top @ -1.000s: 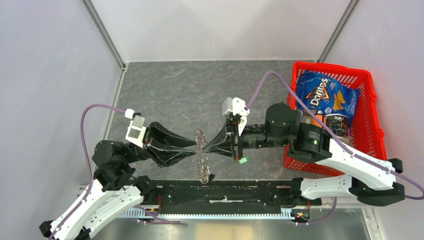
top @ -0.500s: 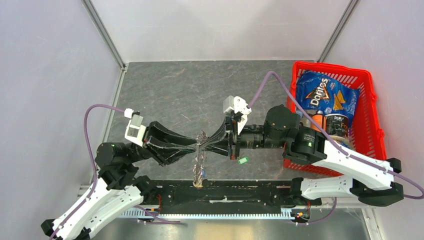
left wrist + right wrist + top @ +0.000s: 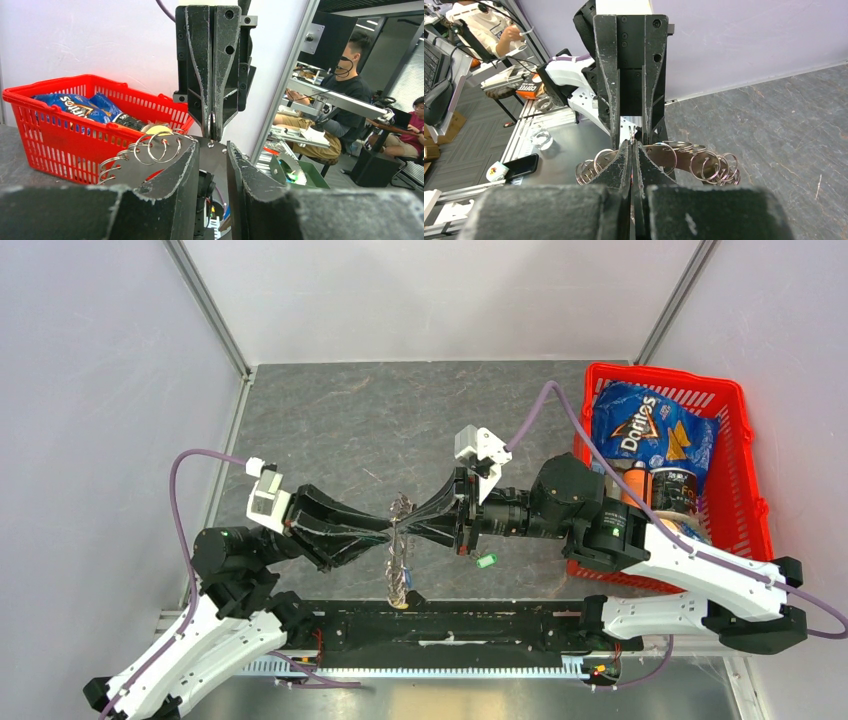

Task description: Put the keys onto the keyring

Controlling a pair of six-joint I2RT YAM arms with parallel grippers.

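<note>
left gripper (image 3: 212,150): one. jaws apart by a narrow gap, nothing seen clamped between them. several wire rings hanging on the flat strip beyond its left finger (image 3: 170,165). tips facing those of the opposite gripper at centre of the top view.

right gripper (image 3: 631,146): one. jaws pressed together, pinching a thin wire ring of the keyring at the very tips.

keyring (image 3: 401,565): one. cluster of silver wire rings, too many and too overlapped to count. held at centre frame where the two grippers meet, hanging as a strip toward the lower edge of the top view.

green key (image 3: 487,561): one. lying on the table (image 3: 340,420) just below the right gripper's base, apart from the keyring.

dark bit (image 3: 412,596): one, at the keyring's lower end. too small to tell what.

basket (image 3: 755,490): one, red, at the right of the top view. inside: one blue doritos bag (image 3: 650,435) and one dark can (image 3: 675,485). more beneath, unclear.

cables: two, purple, one (image 3: 205,452) at left and one (image 3: 530,405) right of centre.

people: two seated at the right of the left wrist view, one at the upper left of the right wrist view.
</note>
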